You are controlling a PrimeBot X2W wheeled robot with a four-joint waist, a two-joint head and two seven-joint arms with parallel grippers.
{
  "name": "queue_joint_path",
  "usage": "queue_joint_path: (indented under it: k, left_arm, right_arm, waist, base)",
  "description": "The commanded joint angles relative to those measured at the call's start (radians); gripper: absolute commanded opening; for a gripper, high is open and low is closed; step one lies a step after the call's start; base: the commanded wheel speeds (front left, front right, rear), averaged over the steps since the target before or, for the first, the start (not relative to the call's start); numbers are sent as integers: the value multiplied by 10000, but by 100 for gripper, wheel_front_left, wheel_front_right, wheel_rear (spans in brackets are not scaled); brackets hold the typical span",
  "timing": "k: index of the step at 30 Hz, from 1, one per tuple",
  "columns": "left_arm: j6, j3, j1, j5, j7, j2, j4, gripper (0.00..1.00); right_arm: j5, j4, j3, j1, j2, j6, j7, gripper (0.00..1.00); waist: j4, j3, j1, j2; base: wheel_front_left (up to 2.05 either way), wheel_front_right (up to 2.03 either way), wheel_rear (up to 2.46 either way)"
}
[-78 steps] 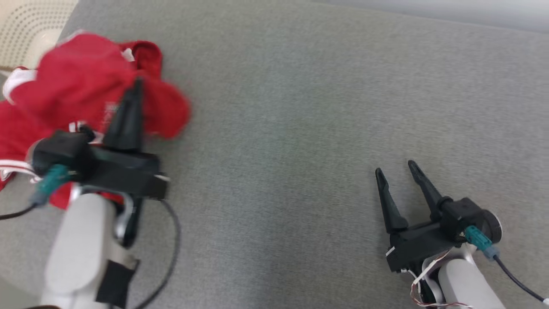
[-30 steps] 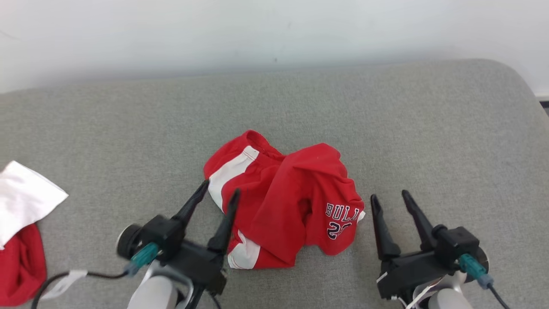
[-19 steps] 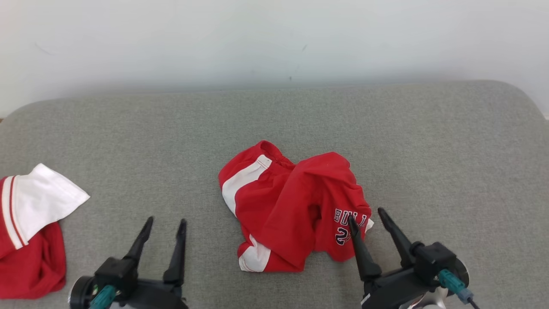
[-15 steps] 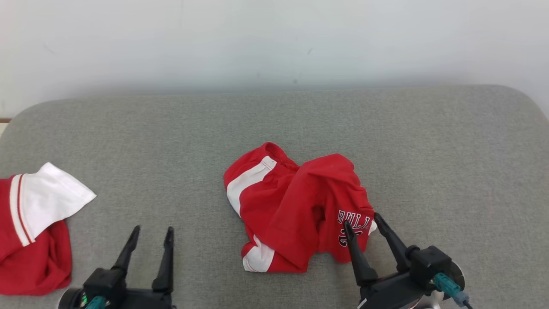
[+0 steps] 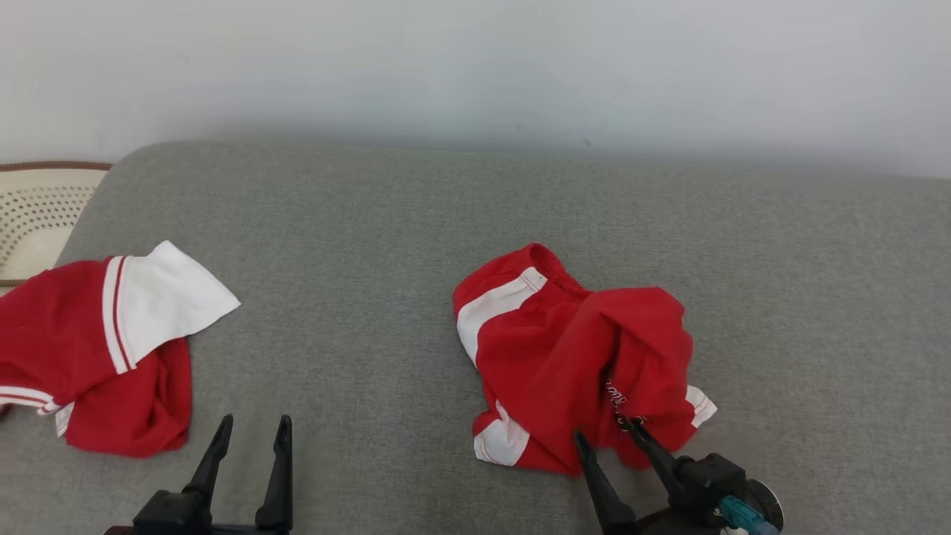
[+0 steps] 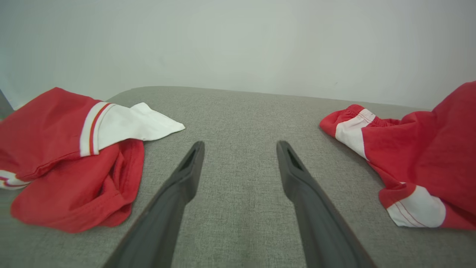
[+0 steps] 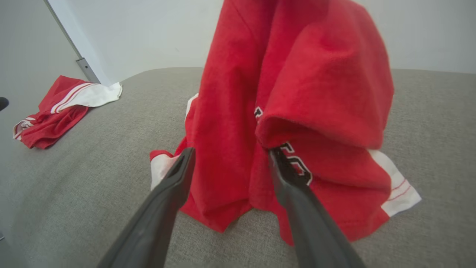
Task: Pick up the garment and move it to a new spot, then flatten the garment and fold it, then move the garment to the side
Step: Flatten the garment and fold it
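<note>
My right end effector [image 5: 601, 429] is released, tips straddling the garment [image 5: 565, 349] at its near hem, so I shd nose in low & pinch one edge only; left end effector [image 5: 255, 418] released, idle.

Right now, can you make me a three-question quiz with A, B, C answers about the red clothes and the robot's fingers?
1. Where are the right fingers?
A. At the near edge of the crumpled red garment.
B. Up against the wall.
C. Off the cushion.

2. How many red garments lie on the grey cushion?
A. One.
B. Two.
C. Four.

3. How are the left fingers?
A. Shut on a sock.
B. Shut on the crumpled red garment.
C. Open, over bare cushion.

Answers:
1 A, their tips meet its near edge in the head view.
2 B, the crumpled one in the middle and a red and white garment at the left.
3 C, they stand apart with grey fabric between them.
</note>
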Motion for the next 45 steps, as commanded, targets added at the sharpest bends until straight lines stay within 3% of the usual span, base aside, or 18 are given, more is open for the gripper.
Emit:
queue_joint_path:
  k: [1,11,13,17,24,29,33,34,35,36,40,45]
  left_arm:
    - [-15,20,197,25,-44,-16,15,100]
    - [-151,-130,48,-119,-44,-35,58,100]
    - [-119,-152,44,-161,-44,-31,37,100]
    - [-53,-108,59,-304,-44,-36,-119,100]
    - [-62,-385,29,-551,-44,-32,-54,100]
    - [-82,-754,-285,-639,-44,-28,24,100]
    - [-91,-1027,-556,-665,-44,-30,56,100]
    - [-94,-1093,-602,-672,-44,-29,79,100]
    - [-89,-1159,-646,-679,-44,-30,96,100]
    - [-90,-1215,-682,-690,-44,-30,107,100]
    - [-128,-1256,-768,-633,-44,-30,96,100]
    - [-225,-1254,-906,-620,-45,-29,100,100]
  right_arm:
    - [-53,174,1,-152,-12,1,-5,100]
    - [-582,2359,-302,-1027,219,1,-5,100]
    - [-568,2496,-422,-1300,294,-1,-9,0]
    - [-467,1620,-1029,-1480,194,-1,-6,0]
    - [-82,365,-2688,-1538,-666,1,-6,0]
    - [-252,895,-3323,-2112,-1191,1,-6,0]
    - [-457,2340,-3633,-2595,-1431,-1,-6,0]
    - [-508,2797,-3781,-2748,-1457,-1,-5,13]
    - [-622,3218,-3937,-2916,-1495,-1,-6,52]
    - [-720,3554,-4091,-3087,-1488,-1,-8,100]
    - [-1109,3626,-4716,-3185,-1192,-1,-5,100]
    - [-1300,2790,-5210,-2693,-849,1,-6,100]
  waist:
    - [456,120,0,0]
    - [1436,486,0,0]
    - [1500,504,0,0]
    - [1434,553,0,0]
    - [912,600,0,0]
    - [656,731,0,0]
    - [637,845,0,0]
    - [640,858,0,0]
    - [643,863,0,0]
    - [643,870,0,0]
    - [462,851,0,0]
    - [77,714,0,0]
  base:
    - [0,0,0]
    - [0,0,0]
    - [0,0,0]
    - [0,0,0]
    - [0,0,0]
    - [0,0,0]
    - [0,0,0]
    - [0,0,0]
    - [0,0,0]
    - [0,0,0]
    - [0,0,0]
    - [0,0,0]
